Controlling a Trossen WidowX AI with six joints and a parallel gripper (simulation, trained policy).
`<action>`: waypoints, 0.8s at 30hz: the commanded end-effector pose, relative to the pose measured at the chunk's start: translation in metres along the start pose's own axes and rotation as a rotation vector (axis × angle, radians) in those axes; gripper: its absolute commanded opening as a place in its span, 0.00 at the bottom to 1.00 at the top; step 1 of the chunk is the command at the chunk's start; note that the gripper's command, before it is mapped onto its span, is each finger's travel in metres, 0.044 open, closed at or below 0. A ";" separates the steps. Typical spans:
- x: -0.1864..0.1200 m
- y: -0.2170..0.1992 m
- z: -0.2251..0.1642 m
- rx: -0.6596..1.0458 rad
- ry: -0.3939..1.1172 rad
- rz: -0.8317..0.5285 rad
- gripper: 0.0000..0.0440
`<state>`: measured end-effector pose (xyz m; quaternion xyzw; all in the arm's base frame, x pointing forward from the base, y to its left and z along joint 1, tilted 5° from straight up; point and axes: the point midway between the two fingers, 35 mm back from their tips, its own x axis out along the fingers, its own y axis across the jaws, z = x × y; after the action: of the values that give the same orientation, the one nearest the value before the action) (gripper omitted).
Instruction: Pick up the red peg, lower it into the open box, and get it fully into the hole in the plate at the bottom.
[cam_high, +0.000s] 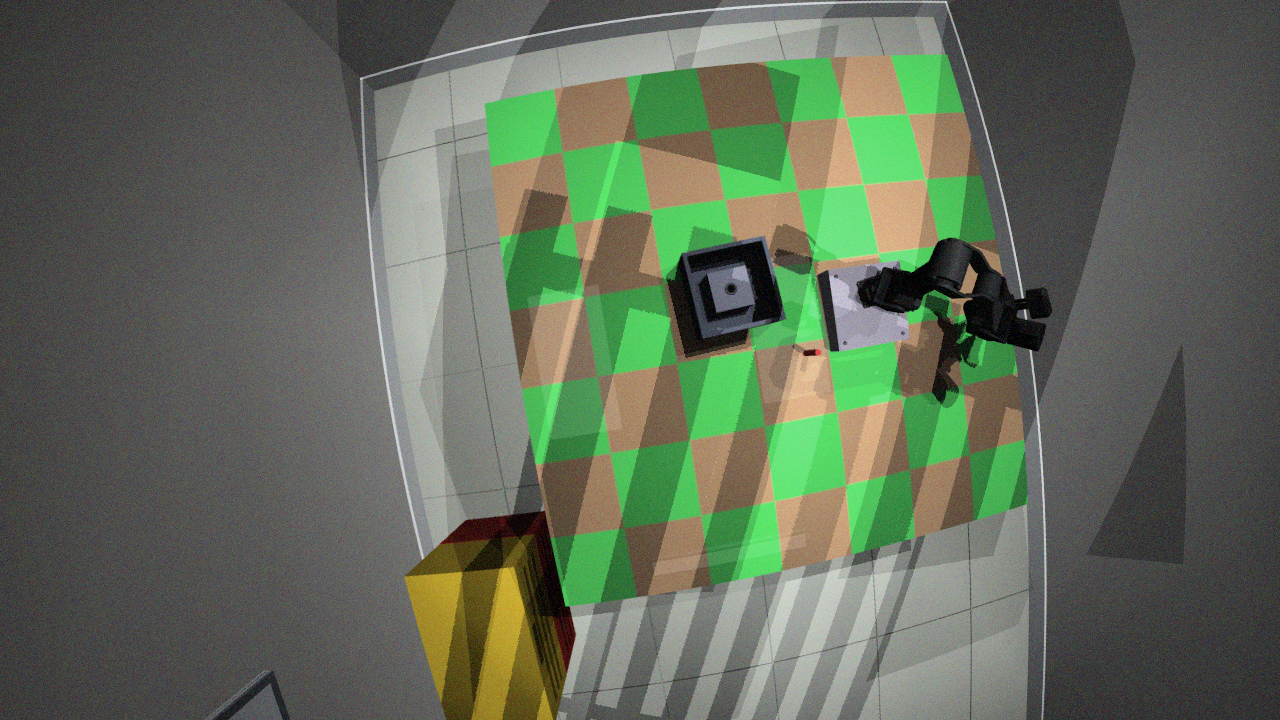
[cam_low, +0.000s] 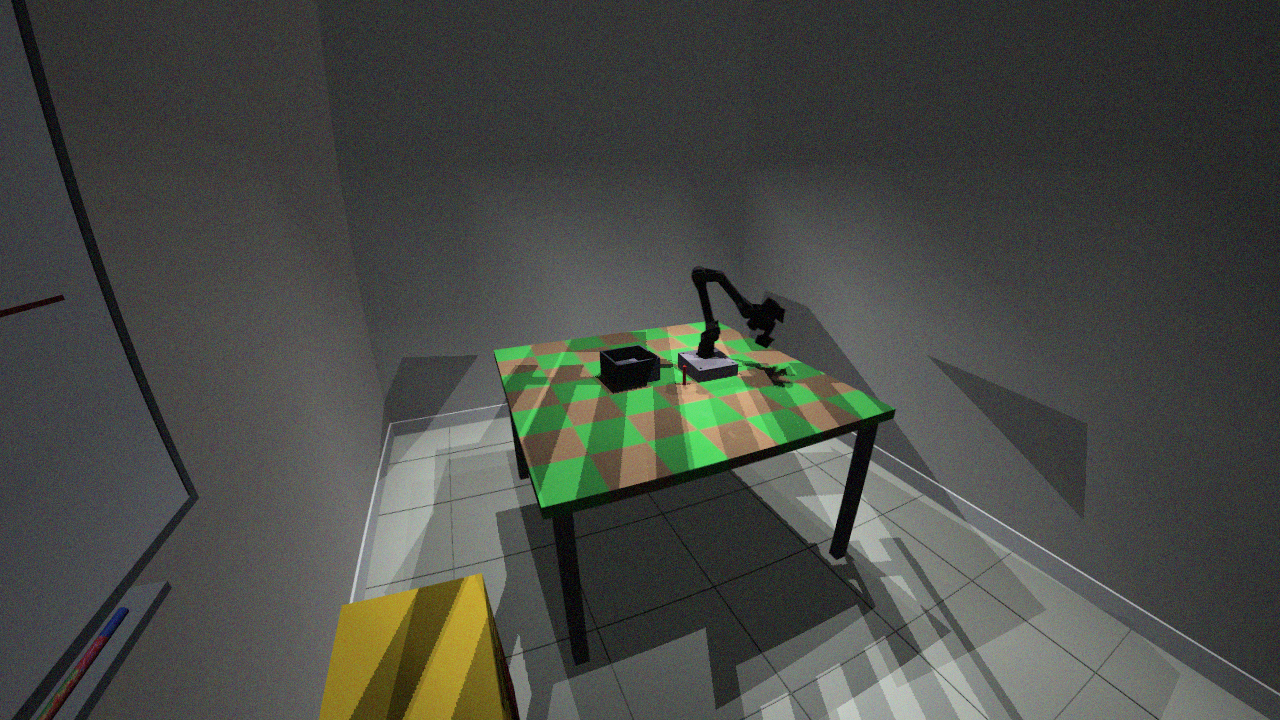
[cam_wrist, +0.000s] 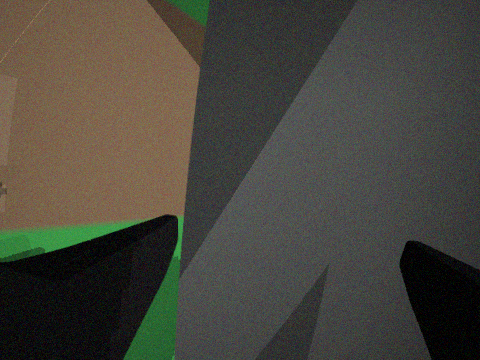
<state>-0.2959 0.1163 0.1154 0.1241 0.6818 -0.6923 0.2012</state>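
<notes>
The red peg (cam_high: 813, 352) (cam_low: 684, 376) stands upright on the checkered table top, between the box and the arm's base and a little toward the near side. The dark open box (cam_high: 741, 328) (cam_low: 629, 371) stands left of the base. Inside it a grey plate (cam_high: 717, 298) shows a dark round hole in the top view; the box walls hide the hole in the exterior view. My gripper (cam_high: 1035, 318) (cam_low: 772, 325) (cam_wrist: 293, 242) is open with nothing between its fingers. It hangs above the table's right edge, well away from the peg and box.
The arm's light grey base (cam_high: 850, 328) (cam_low: 716, 369) stands right of the box, close to the peg. The checkered table (cam_high: 808, 454) (cam_low: 633, 436) ends just under the gripper. A yellow cabinet (cam_high: 474, 635) (cam_low: 402, 653) stands on the floor off the table's near left corner.
</notes>
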 end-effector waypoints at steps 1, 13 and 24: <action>-0.002 -0.003 -0.004 0.012 0.019 -0.004 0.95; -0.032 0.003 -0.054 0.369 0.223 0.023 1.00; -0.063 0.019 -0.086 0.712 0.396 0.021 1.00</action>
<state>-0.2469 0.1992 0.1167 0.3102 0.4483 -0.8371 0.0458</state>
